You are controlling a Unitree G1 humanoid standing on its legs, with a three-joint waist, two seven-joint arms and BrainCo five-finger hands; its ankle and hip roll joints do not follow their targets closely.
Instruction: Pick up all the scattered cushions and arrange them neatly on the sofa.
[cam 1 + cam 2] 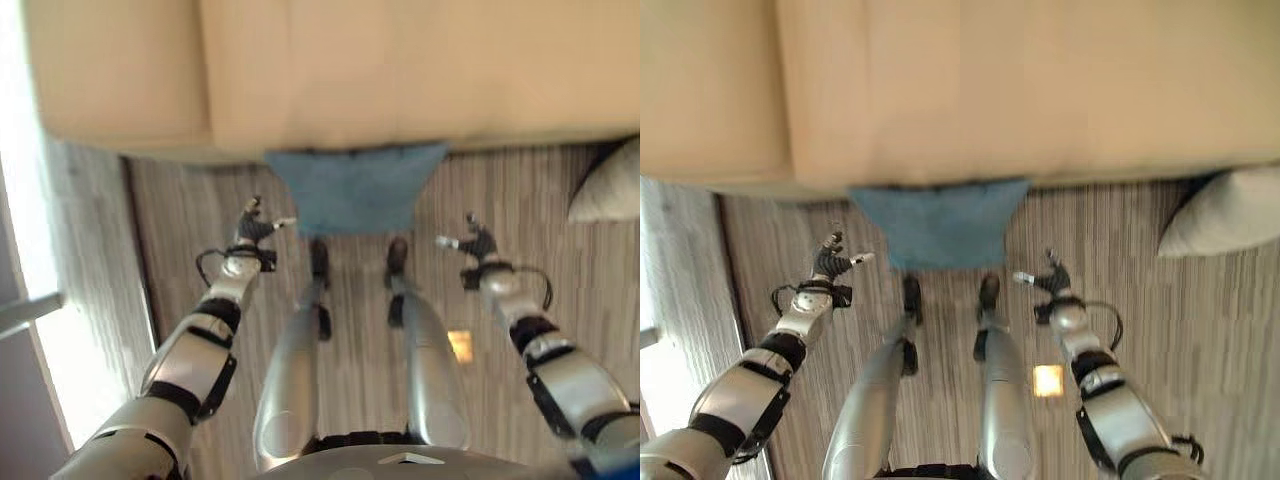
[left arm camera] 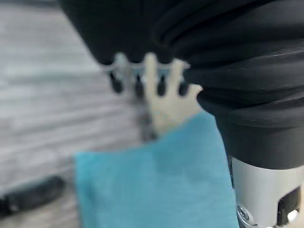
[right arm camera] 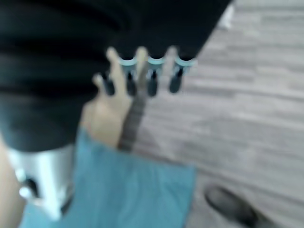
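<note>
Your hands hovered empty, flanking the cushion.
Your left hand (image 1: pixel 256 226) and right hand (image 1: pixel 470 243) hung relaxed above the striped grey wood-look floor (image 1: pixel 480 190), holding nothing. Between them, the flat blue fabric cushion (image 1: pixel 352 186) lay against the beige upholstered sofa (image 1: pixel 330 70); a pale grey cushion (image 1: pixel 1225 215) lay farther right.

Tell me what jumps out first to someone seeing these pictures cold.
A square blue fabric cushion lies on the striped wood floor, its far edge tucked against the front of the beige sofa. The left hand and right hand hover open on either side of it, touching nothing. A pale grey cushion lies on the floor further to the robot's right.
</note>
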